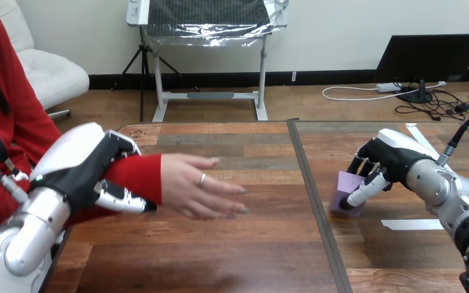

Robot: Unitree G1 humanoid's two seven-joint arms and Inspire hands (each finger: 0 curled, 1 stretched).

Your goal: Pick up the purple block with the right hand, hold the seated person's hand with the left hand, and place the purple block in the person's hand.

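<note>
The purple block [344, 196] stands on the wooden table [220, 256], right of the middle seam. My right hand [386, 157] reaches over it from the right; its fingers curl behind the block and its thumb [364, 191] presses the front face. The person's hand [200, 186] lies flat and palm-down just over the table, pointing right. My left hand [79, 166] wraps the red-sleeved wrist [139, 176], fingers over the top and thumb [122, 204] underneath.
A dark seam [312, 201] runs front to back between the two table panels, between the person's hand and the block. White tape strips [406, 224] lie on the right panel. The person's torso is at the left edge.
</note>
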